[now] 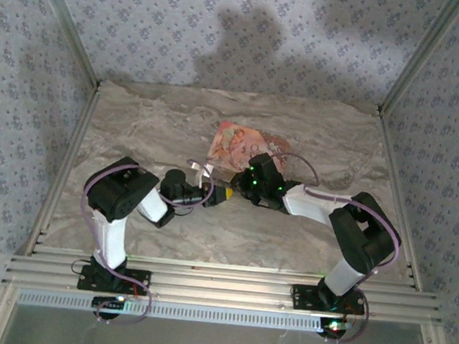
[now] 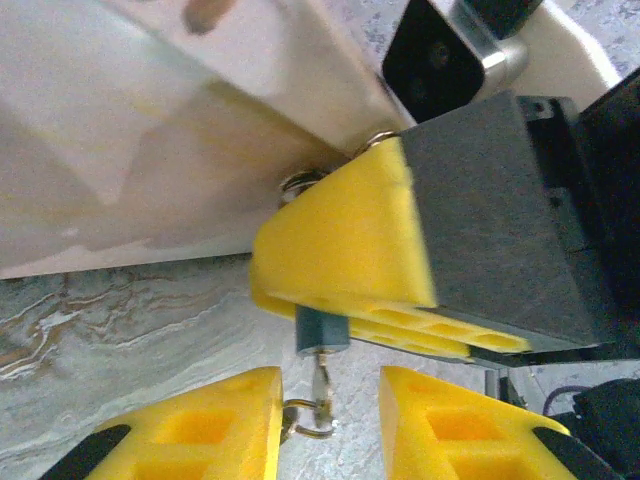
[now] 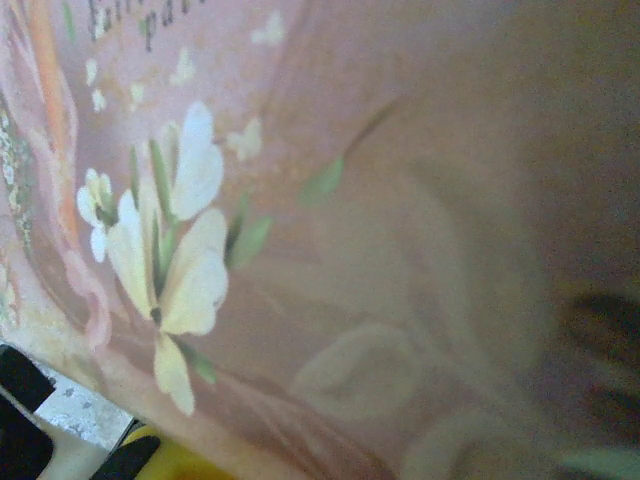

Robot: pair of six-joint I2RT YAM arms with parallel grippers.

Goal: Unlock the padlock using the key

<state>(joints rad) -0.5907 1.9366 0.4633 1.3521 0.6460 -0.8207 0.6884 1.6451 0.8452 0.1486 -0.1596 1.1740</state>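
The padlock (image 2: 322, 330) is a small grey-blue block poking out below the yellow fingers of my right gripper (image 2: 300, 298), which is shut on it. The key (image 2: 321, 390) sticks out of the padlock's underside, with a thin wire ring (image 2: 300, 420) hanging from it. My left gripper (image 2: 332, 392) is open around the key. The ring touches its left finger (image 2: 215, 425), and a gap shows between the key and the right finger (image 2: 450, 425). From above, the left gripper (image 1: 209, 193) and right gripper (image 1: 231, 193) meet tip to tip at mid table.
A pink picture-printed box (image 1: 236, 144) lies just behind the grippers, and its flower print (image 3: 180, 260) is close up in the right wrist view. Its pale side (image 2: 150, 150) looms over the padlock. The marbled table (image 1: 136, 130) has raised rails left and right.
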